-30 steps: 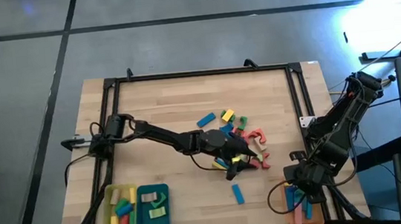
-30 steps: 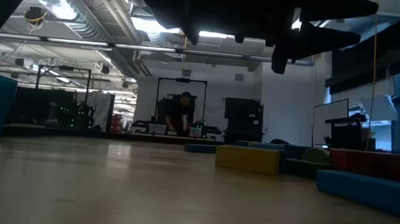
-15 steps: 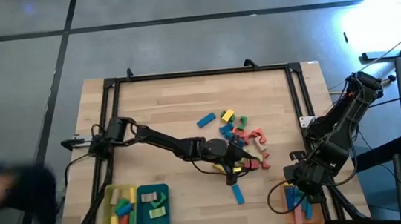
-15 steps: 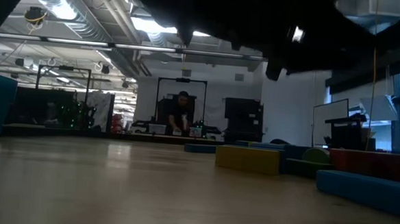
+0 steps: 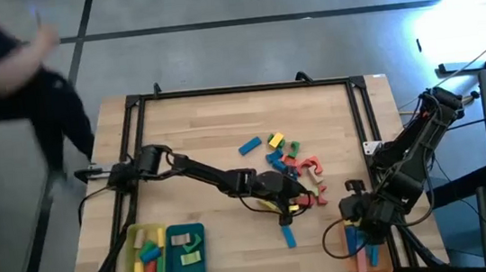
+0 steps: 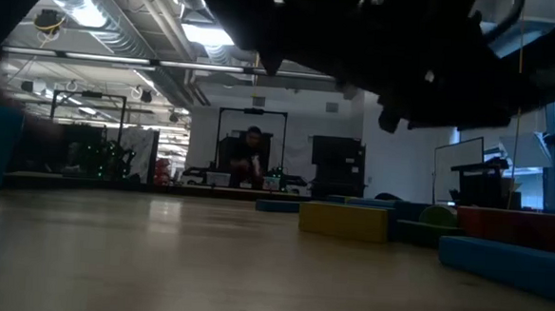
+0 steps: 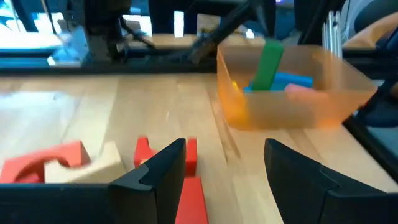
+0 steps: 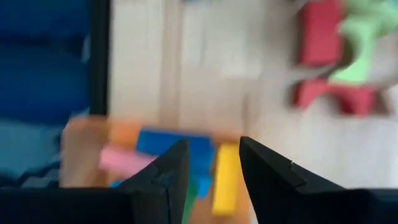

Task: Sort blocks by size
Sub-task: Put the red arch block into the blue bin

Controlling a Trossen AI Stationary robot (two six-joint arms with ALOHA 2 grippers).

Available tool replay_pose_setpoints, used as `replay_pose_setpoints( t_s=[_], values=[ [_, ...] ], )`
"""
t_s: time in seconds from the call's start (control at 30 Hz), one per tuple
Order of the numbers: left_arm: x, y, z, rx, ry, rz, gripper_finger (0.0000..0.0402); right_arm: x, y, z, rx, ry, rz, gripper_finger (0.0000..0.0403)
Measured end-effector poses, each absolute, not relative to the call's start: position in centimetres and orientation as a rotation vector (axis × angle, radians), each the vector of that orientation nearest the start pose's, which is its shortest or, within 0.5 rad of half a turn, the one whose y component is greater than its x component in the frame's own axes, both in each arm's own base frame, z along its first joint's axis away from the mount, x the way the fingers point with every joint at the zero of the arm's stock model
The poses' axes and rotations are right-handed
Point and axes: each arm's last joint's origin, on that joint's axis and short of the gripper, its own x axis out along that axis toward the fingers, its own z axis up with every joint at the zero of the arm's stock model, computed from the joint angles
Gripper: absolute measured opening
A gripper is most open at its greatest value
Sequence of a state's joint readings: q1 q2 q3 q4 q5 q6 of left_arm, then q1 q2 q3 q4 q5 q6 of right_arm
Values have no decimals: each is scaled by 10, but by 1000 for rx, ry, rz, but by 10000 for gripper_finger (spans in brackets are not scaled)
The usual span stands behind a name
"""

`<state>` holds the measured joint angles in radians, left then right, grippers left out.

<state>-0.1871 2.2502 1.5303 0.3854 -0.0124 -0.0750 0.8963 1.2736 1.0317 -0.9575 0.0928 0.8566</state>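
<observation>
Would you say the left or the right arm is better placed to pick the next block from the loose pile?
Left. The left gripper sits open beside the pile of blocks; the right gripper hovers over the orange tray.

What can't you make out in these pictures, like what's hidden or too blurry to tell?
- Left tool: the high view is too small to show a grip, and the left wrist view shows nothing between its open fingers.
- Orange tray: blurred in the right wrist view; block count unclear.
- Block pile: partly covered by the left arm.
- Low view: dark arms block the top.
</observation>
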Motion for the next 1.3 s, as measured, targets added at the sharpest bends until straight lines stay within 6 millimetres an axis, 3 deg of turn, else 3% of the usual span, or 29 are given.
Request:
replay_pose_setpoints(
  t_s=[0.2, 0.47, 0.63, 1.3],
  values=[
    [493, -98, 135, -51, 408, -159, 195, 149, 177, 267, 133, 1170, 135, 143],
    [493, -101, 108, 64, 452, -81, 195, 150, 177, 267, 125, 1148, 119, 143],
    [492, -102, 108, 182, 460, -20, 195, 150, 177, 267, 121, 1142, 113, 143],
    [489, -100, 102, 101, 536, 12, 195, 150, 177, 267, 121, 1143, 113, 143]
  ],
)
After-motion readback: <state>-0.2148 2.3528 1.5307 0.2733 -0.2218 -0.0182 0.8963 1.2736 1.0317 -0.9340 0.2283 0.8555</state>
